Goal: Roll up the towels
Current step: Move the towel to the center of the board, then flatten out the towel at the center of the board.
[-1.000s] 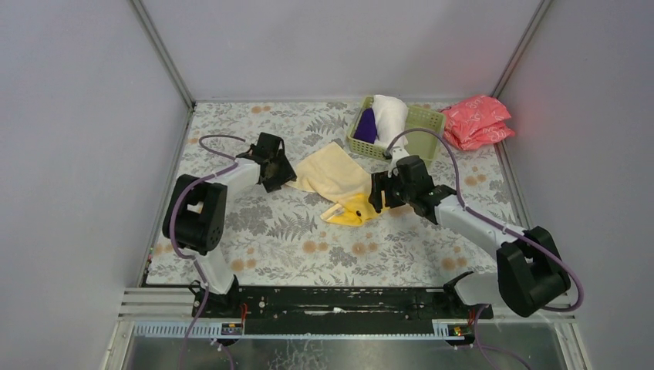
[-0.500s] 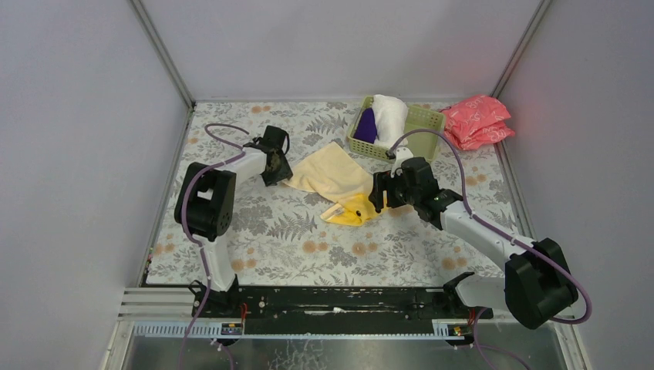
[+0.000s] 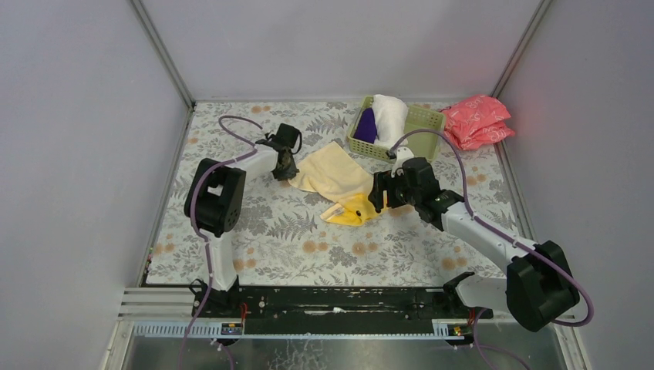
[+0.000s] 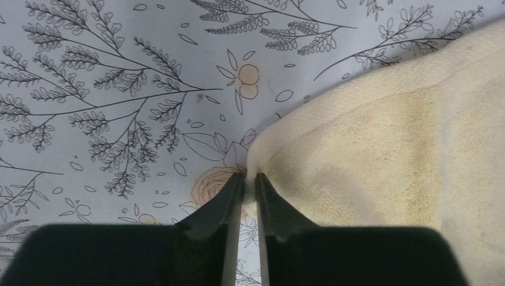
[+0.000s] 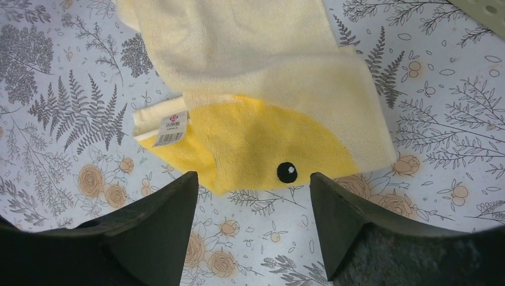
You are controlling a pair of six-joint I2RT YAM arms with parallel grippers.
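Three towels. White towel sits in the green basket, well beyond both jaws. Yellow towel lies flat: left gripper is clenched on its corner, right gripper is spread wide over its bright-yellow end. Purple towel is tucked beside the white one.

The desk is pale grey, printed with grey ferns and tan flowers. The yellow towel is pale, with a bright yellow patch bearing a black dot. The white towel and purple towel are plain. The basket is light green, the packets pink-red.
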